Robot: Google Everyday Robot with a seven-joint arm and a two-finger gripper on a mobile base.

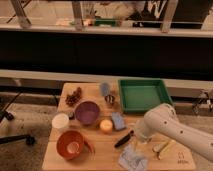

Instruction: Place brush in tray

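We see end effector spread wide, empty, just at 2 o'clock of brush. Brush flat on counter; green tray at 1 o'clock, well apart. Risk, we judge: slim handle rolls from off-centre pinch, or fingers scrape counter

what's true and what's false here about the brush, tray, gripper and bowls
1. The brush lies in the tray. False: it lies on the table, in front of the tray.
2. The gripper is low at the brush's right end. True.
3. The purple bowl is left of the tray. True.
4. The orange bowl stands behind the purple bowl. False: it is in front, nearer the camera.
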